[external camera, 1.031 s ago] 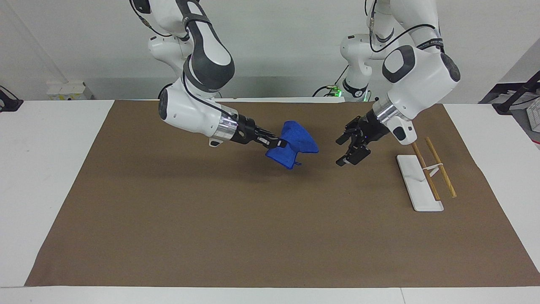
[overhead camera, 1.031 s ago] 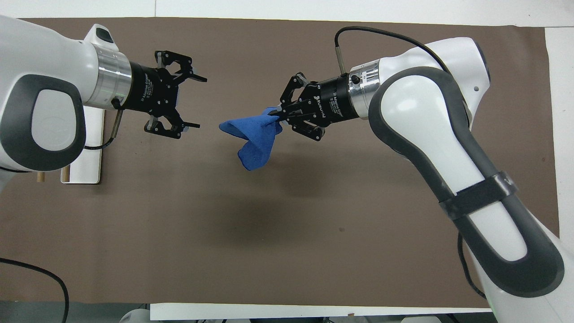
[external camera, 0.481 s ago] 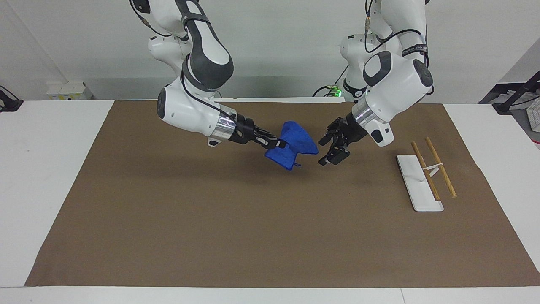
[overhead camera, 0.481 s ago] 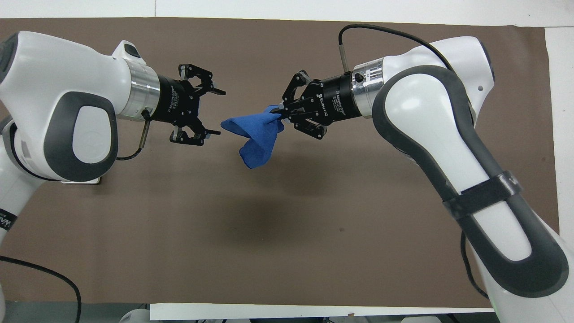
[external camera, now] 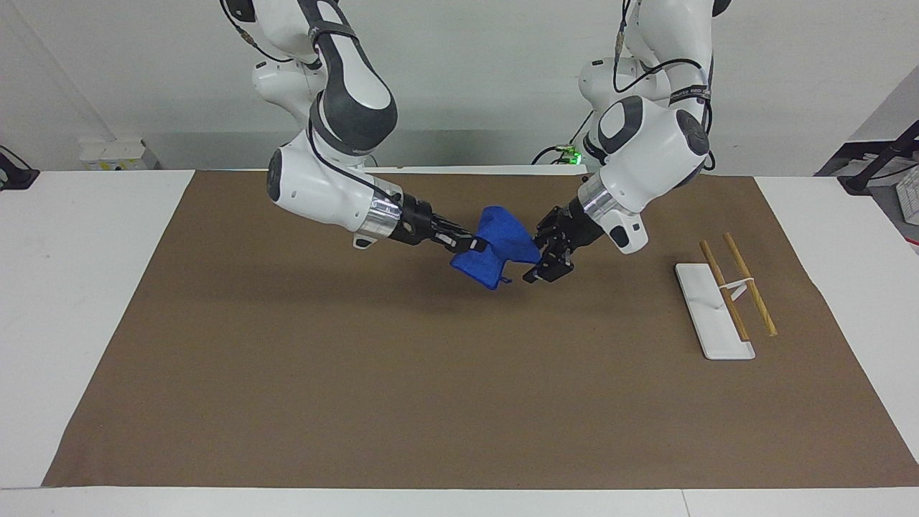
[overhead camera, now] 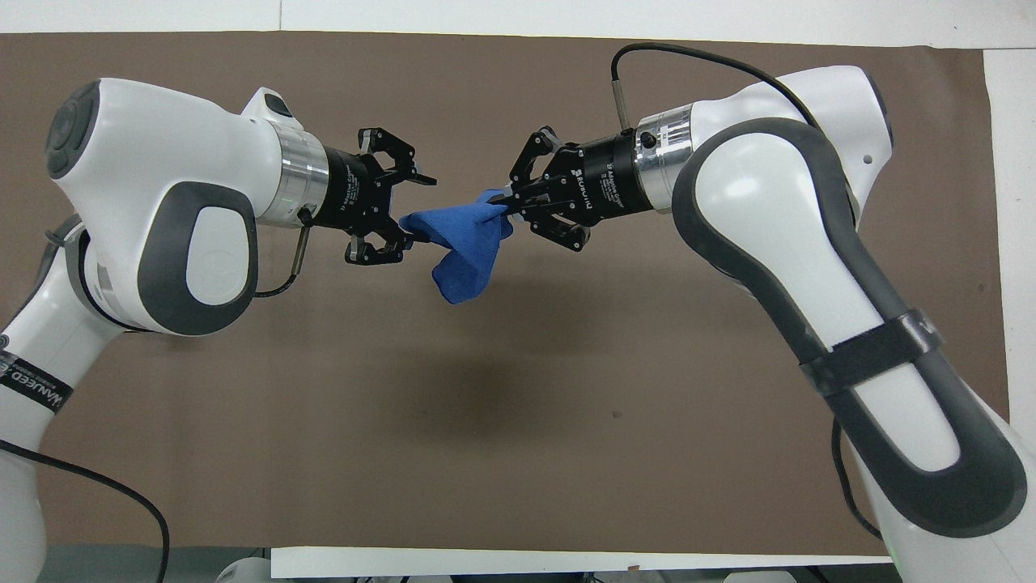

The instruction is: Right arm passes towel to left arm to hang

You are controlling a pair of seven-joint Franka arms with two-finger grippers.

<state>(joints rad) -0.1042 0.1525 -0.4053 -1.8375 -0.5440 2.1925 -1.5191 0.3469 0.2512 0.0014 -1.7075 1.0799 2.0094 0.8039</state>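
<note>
- The towel, a bright blue cloth, hangs in the air over the middle of the brown mat, between the two arms and clear of the bench.
- It is bunched rather than spread. One pinched corner points toward the right arm's wrist, another tip reaches toward the left arm, and a folded lobe droops down toward the mat.
- Its long axis runs roughly along the line between the two grippers, across the bench from one arm's end toward the other.
- The right gripper has its jaws pinched tight on the towel's corner, carrying the cloth's weight.
- The left gripper is at the towel's other tip with its jaws spread wide either side of it. In the overhead view the lower finger touches or overlaps the cloth, while the upper finger stands clear.
- White lettering runs along both gripper bodies. On the right one it appears to read "ROBOTIQ", seen sideways, and on the left something like "Adaptive Gripper", though I can't make that out fully.
- A black band on the left arm carries white capitals that are only partly legible.
- A white base with two wooden rods lies toward the left arm's end of the mat, well apart from the towel.
</note>
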